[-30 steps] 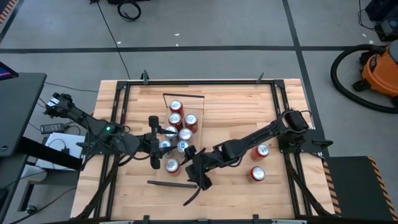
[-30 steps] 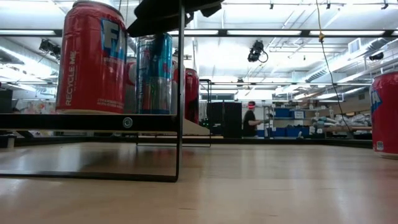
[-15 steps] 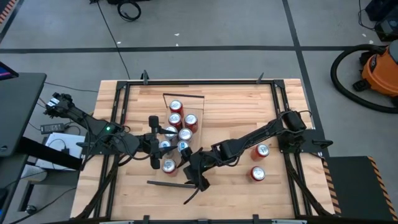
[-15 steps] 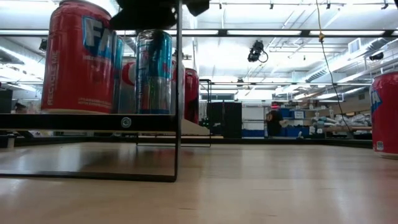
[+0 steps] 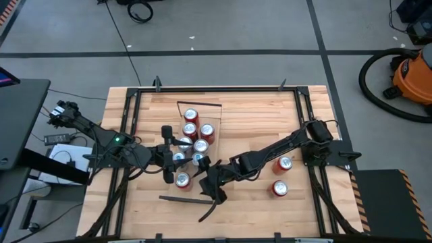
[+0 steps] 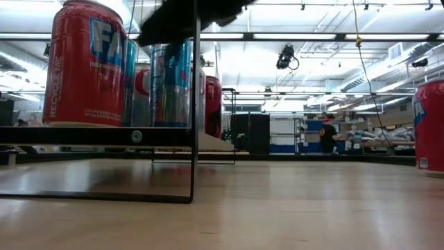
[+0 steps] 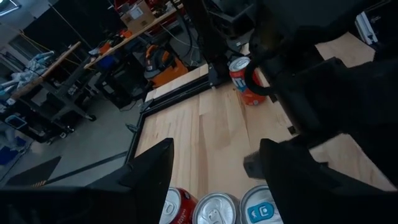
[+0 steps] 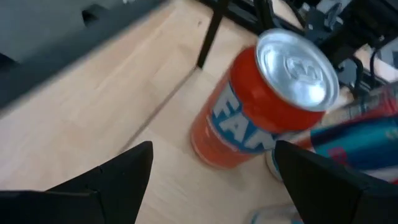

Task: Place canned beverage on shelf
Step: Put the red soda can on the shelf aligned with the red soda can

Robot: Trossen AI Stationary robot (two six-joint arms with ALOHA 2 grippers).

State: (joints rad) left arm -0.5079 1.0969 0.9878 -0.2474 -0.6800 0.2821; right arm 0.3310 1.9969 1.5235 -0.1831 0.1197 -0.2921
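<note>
The shelf is a light-wood board on thin dark legs in the middle of the table, and it carries several red and blue cans. A red can stands upright at the shelf's near end; it also shows in the low view and in the right wrist view. My right gripper is open, just to the right of this can, with its fingers standing wide on either side of it. My left gripper is open at the shelf's left side, with can tops between its fingers. My right gripper comes at the red can slanting down from the table's right and near side. The can's base lies well below the fingertips. I cannot tell whether a finger touches the can. My left gripper: I cannot tell whether it touches the cans.
Two more red cans stand on the tabletop by the right arm; one shows at the right edge of the low view. A black frame runs round the table. A person walks far behind the table.
My right gripper has moved a little toward the table's left and far edges, closer to the red can. The red can has slid a little toward the table's left edge. In the low view the shelf's near leg has also shifted left. The can stays upright.
</note>
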